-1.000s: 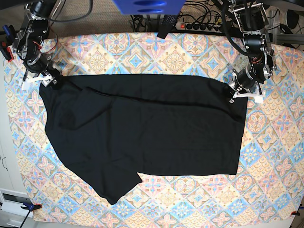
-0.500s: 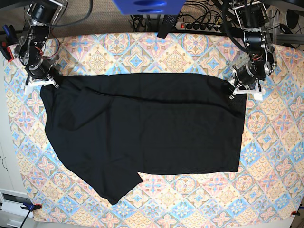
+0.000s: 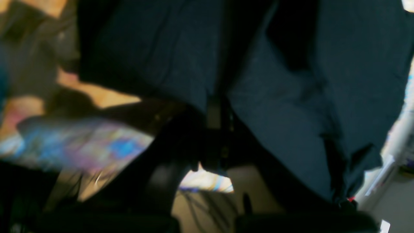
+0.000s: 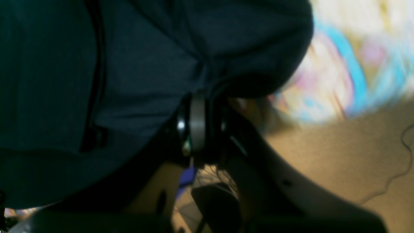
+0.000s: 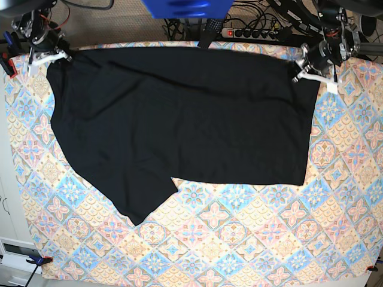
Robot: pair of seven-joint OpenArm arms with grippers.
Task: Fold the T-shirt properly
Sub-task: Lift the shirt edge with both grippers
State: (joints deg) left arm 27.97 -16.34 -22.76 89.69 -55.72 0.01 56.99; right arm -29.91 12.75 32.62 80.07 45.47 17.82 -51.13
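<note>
The black T-shirt (image 5: 179, 113) lies spread over the patterned tablecloth, with one sleeve (image 5: 143, 203) pointing toward the near left. Its far edge is stretched between my two grippers at the back of the table. My right gripper (image 5: 52, 57) is shut on the shirt's far left corner. My left gripper (image 5: 304, 69) is shut on the far right corner. In the left wrist view the dark cloth (image 3: 291, 97) hangs from the closed left gripper (image 3: 215, 129). In the right wrist view the cloth (image 4: 129, 64) bunches over the closed right gripper (image 4: 199, 123). No label mark shows.
The patterned tablecloth (image 5: 239, 251) covers the table. A power strip with cables (image 5: 251, 33) and a blue object (image 5: 185, 7) sit behind the far edge. A red clamp (image 5: 7, 63) is at the left edge, another clamp (image 5: 39, 260) at the near left corner.
Both grippers have moved back toward the table's far edge with the shirt's corners. The folded band along the top is still there and the whole shirt has slid farther back.
</note>
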